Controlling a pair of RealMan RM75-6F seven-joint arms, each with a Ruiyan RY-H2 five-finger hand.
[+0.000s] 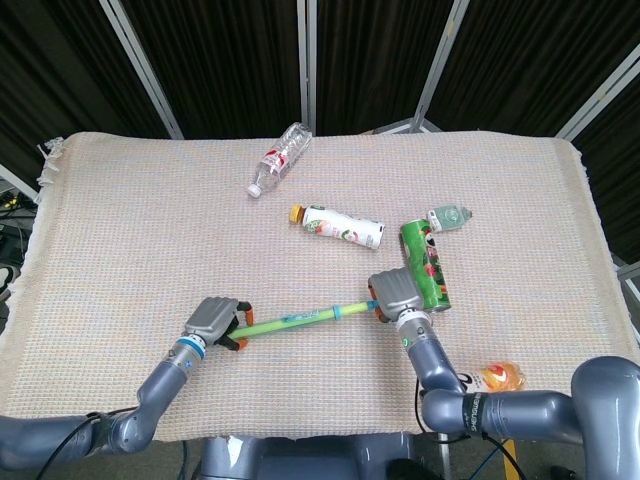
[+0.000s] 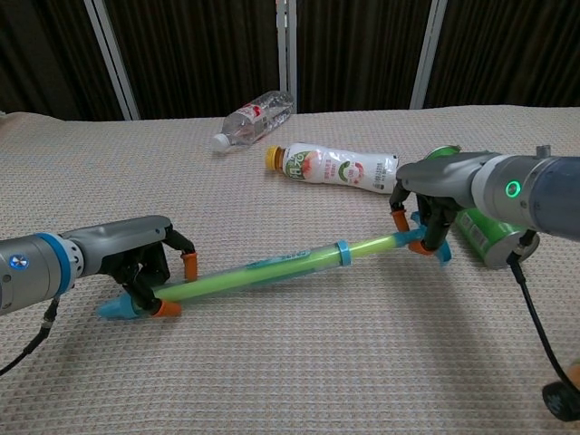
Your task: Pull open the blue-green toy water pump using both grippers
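Note:
The blue-green toy water pump (image 1: 300, 319) (image 2: 272, 269) lies slanted across the near part of the cloth, its thin green rod drawn out toward the right. My left hand (image 1: 212, 321) (image 2: 136, 263) grips the barrel's left end, next to the blue tip (image 2: 113, 309). My right hand (image 1: 395, 294) (image 2: 437, 201) pinches the blue handle (image 2: 433, 248) at the rod's right end. A blue collar (image 2: 343, 253) marks where the rod leaves the barrel.
A clear water bottle (image 1: 280, 159) lies at the back. A white drink bottle (image 1: 338, 226) lies mid-table. A green can (image 1: 427, 265) and a green-capped bottle (image 1: 449, 217) sit just right of my right hand. An orange object (image 1: 498, 377) lies at the near right edge.

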